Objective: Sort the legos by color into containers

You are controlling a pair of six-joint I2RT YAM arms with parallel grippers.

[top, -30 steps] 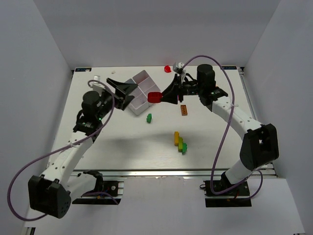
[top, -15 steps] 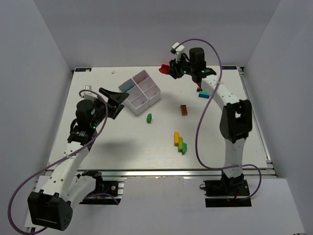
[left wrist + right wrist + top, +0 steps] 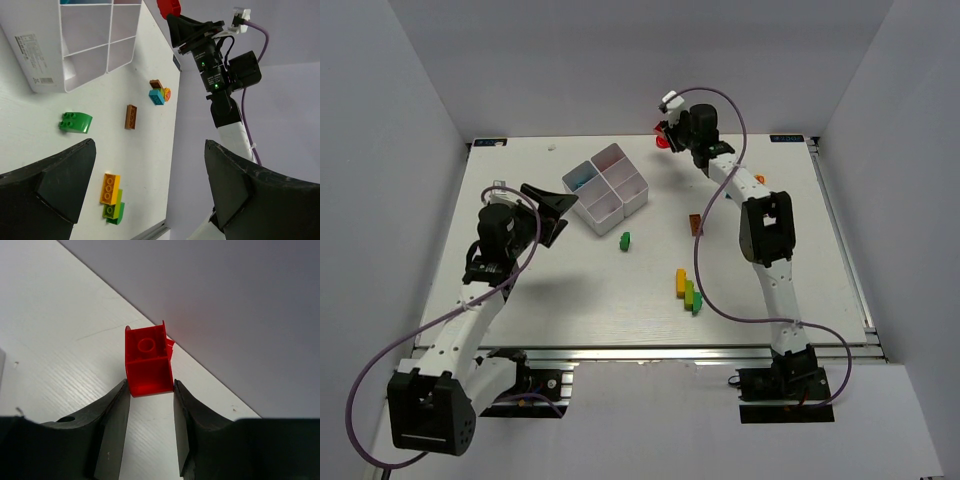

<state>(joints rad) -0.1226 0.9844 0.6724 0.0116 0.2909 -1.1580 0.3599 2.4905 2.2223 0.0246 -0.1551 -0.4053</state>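
Note:
The white six-compartment tray stands at the far left-centre of the table, and something blue shows in its left compartment. My right gripper reaches to the table's far edge. It is shut on a red brick, which it holds by its fingertips well above the surface. A second bit of red shows behind that brick. My left gripper is open and empty, left of the tray. On the table lie a green brick, a brown brick and a yellow-green stack.
A blue, orange and brown cluster lies near the right arm's forearm. The back wall rises just behind the red brick. The right arm stretches along the table's right-centre, over the brown brick's area.
My right gripper has swung from beside the tray to the far edge, carrying the red brick. My left gripper has drawn back to the left, away from the tray.

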